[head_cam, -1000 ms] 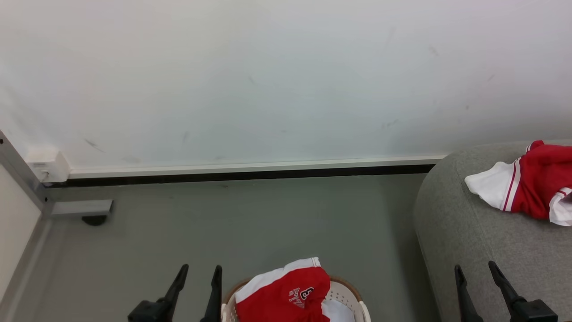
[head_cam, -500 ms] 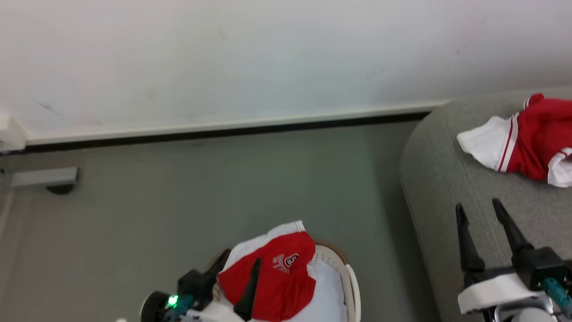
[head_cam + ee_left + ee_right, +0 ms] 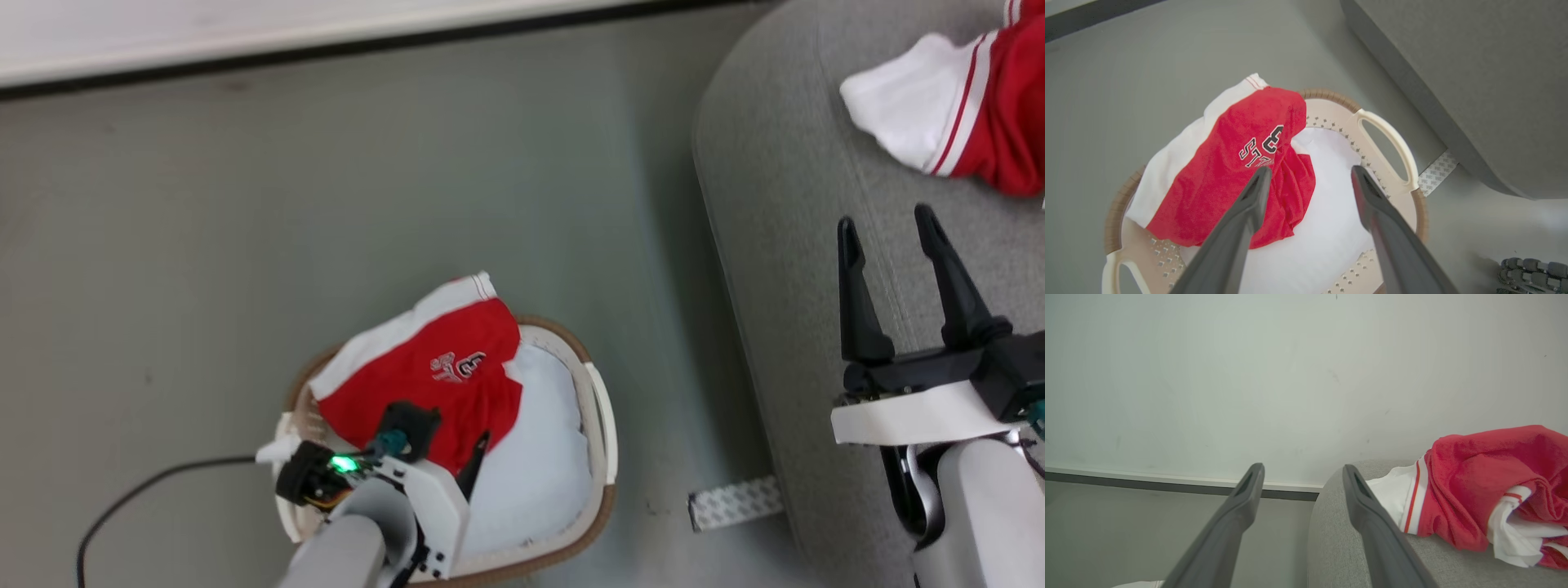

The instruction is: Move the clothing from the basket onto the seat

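The left claw (image 3: 1310, 170) stands wide open and empty, its 2 fingers pointing down into the basket (image 3: 1392, 139). Directly below and beyond its left finger lies a red garment (image 3: 1237, 175) with white striped trim, heaped over the basket's far rim. Whether that finger touches the cloth cannot be told. The dark, white-edged print on the red cloth sits just past that fingertip: a "3" and a few letters beside it, upside down from the wrist and folded, so the word cannot be read in full. Between and under the 2 fingers spreads a white garment (image 3: 1327, 228) lining the basket.

The right claw (image 3: 884, 219) is also fully spread and grips nothing, hovering above the rounded edge of the grey seat (image 3: 775, 245). Ahead of it and to its right, clear of the fingertips, a second red and white garment (image 3: 980, 122) lies crumpled on the seat. No writing on it can be made out.
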You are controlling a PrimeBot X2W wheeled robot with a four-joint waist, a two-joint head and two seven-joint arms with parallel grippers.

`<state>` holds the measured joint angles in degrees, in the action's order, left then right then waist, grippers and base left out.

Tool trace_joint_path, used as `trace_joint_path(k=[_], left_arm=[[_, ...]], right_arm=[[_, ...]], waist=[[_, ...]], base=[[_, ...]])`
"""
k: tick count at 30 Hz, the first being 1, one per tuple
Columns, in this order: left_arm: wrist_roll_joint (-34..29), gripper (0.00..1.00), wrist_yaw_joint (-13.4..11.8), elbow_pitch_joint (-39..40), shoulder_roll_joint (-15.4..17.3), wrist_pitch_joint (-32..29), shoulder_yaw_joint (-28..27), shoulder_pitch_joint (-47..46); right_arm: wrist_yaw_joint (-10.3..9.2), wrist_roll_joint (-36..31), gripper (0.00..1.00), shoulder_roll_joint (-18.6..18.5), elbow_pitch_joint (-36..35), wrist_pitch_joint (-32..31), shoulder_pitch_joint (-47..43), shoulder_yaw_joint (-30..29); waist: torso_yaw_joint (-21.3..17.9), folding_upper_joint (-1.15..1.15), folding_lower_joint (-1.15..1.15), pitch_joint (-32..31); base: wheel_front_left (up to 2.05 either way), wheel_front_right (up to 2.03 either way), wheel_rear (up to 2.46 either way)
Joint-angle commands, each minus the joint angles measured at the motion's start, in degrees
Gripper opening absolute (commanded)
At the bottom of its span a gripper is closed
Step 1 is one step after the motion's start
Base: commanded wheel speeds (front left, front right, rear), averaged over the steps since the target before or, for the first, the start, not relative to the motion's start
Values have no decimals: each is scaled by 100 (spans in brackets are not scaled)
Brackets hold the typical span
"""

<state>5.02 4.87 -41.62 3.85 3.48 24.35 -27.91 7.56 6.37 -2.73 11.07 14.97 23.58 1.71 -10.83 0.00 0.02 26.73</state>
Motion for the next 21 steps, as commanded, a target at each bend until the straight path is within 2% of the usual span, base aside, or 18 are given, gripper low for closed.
trace_joint_path(k=[1,7,15,21], left_arm=[[-34,100,8,-91,84,-53,-15,-136],[-96,100,-148,-832,219,-364,-59,-727],[-179,100,-591,-1633,396,-395,-138,-1499],[-87,100,-626,-2052,472,-229,-192,-1939]], right_arm=[[-15,35,100,-10,-42,15,124,17],[-15,182,100,-10,-303,15,467,93],[-15,299,100,-9,-689,15,740,116],[-15,331,100,-10,-907,15,824,163]], waist=[[-370,0,-2,620],[-578,0,-2,1343],[-665,0,-2,2053],[-677,0,-2,2419]], base=[[0,0,0],[0,0,0],[0,0,0],[0,0,0]])
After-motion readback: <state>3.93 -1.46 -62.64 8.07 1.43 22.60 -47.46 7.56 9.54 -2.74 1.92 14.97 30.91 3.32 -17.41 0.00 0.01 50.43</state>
